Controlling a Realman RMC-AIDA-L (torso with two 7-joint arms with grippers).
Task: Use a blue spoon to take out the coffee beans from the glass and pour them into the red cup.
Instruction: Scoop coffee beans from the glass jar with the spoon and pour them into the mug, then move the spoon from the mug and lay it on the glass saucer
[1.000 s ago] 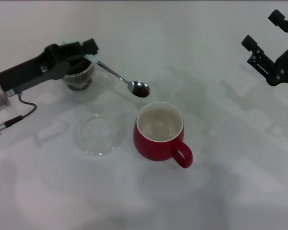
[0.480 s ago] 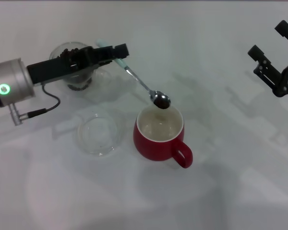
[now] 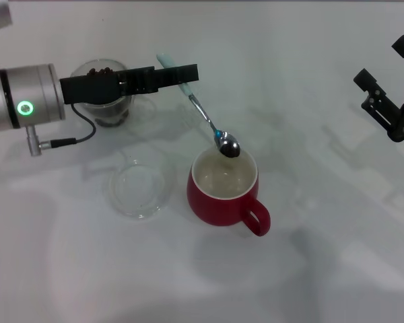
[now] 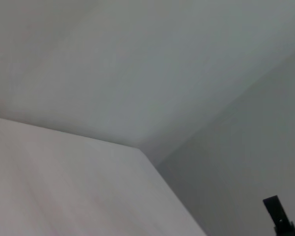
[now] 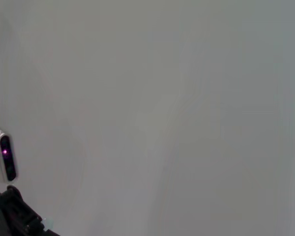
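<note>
My left gripper (image 3: 183, 74) is shut on the pale blue handle of the blue spoon (image 3: 203, 114). The spoon slants down to the right, and its metal bowl (image 3: 228, 146) hangs over the far rim of the red cup (image 3: 223, 185). The bowl looks turned over, and I cannot tell if beans are still in it. The cup's cream inside shows no clear beans. The glass (image 3: 108, 101) stands at the back left behind my left arm, with coffee beans (image 3: 102, 70) heaped in it. My right gripper (image 3: 384, 84) is open and idle at the far right.
A flat clear glass dish (image 3: 137, 189) lies left of the red cup. My left arm's cable (image 3: 74, 138) hangs just left of the glass. The wrist views show mostly bare white surface.
My left arm has swung right and dipped slightly, carrying the spoon from beside the glass to over the red cup's rim. The spoon's bowl has tipped. The right arm drifted slightly right.
</note>
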